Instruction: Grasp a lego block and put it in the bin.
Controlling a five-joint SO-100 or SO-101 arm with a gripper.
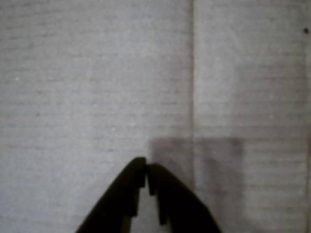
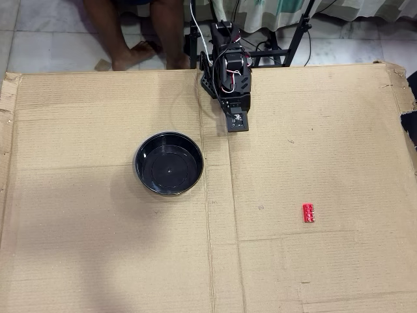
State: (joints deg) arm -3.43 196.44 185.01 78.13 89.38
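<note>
The red lego block (image 2: 309, 212) lies on the cardboard at the lower right of the overhead view. The black bowl (image 2: 169, 171) stands empty at centre left, far from the block. The arm (image 2: 230, 85) is folded at the top centre, above and to the right of the bowl and well away from the block. In the wrist view my gripper (image 1: 146, 171) points at bare cardboard with its dark jaws closed together and nothing between them. Neither block nor bowl shows in the wrist view.
A large cardboard sheet (image 2: 98, 248) covers the table top, with a vertical fold seam (image 2: 210, 248) through the middle. A person's legs (image 2: 130, 32) and black stand legs (image 2: 296, 32) are beyond the top edge. The cardboard's right edge (image 2: 407, 98) is torn.
</note>
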